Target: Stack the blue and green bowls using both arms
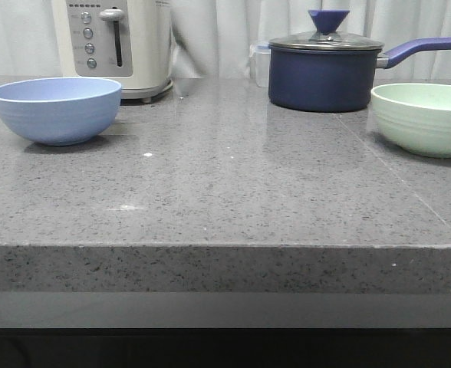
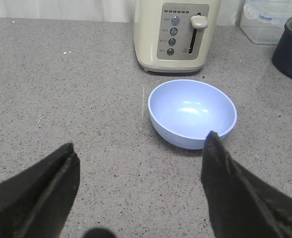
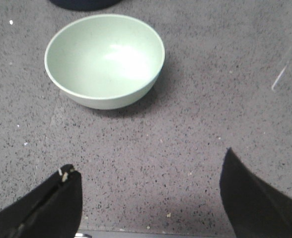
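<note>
The blue bowl point(image 1: 57, 109) stands upright and empty on the grey counter at the left, also seen in the left wrist view point(image 2: 192, 113). At the right edge sits the green bowl point(image 1: 423, 117), upright and empty, and it shows in the right wrist view point(image 3: 105, 59) too. My left gripper point(image 2: 140, 141) hangs open above bare counter, short of the blue bowl, with one fingertip overlapping its rim in the picture. Open as well, my right gripper point(image 3: 147, 159) holds nothing and hovers near the counter's front edge, apart from the green bowl. Neither arm appears in the front view.
A cream toaster point(image 1: 118, 42) stands behind the blue bowl. A dark navy saucepan point(image 1: 325, 73) with a glass lid sits behind the green bowl, its handle reaching right. A clear plastic box point(image 2: 265, 20) lies beside it. The counter's front edge point(image 1: 225, 247) runs across the front view.
</note>
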Motion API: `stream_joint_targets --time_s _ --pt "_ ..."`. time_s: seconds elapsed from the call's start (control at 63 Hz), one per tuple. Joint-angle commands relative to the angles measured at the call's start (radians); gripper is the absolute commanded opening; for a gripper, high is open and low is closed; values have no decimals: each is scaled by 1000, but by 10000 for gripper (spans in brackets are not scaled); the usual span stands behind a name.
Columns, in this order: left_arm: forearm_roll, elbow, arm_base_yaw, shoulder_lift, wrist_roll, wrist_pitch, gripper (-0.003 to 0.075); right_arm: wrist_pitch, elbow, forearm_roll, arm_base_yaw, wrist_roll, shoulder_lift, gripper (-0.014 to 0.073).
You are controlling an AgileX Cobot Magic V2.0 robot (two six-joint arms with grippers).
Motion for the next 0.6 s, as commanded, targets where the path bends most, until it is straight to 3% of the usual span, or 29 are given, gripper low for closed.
stream_joint_targets --time_s 0.0,0.174,0.444,0.587 --pt "-18 -30 1 10 5 -64 512 -20 -69 -4 -6 -6 44 583" --pt "-33 -30 -3 10 5 -66 512 83 -179 -4 -6 -6 153 583" --pt "-29 -30 -122 10 7 -66 512 187 -416 -4 -7 -6 384 583" --pt "-26 -30 -169 10 7 -66 512 226 -532 37 -75 -6 508 583"
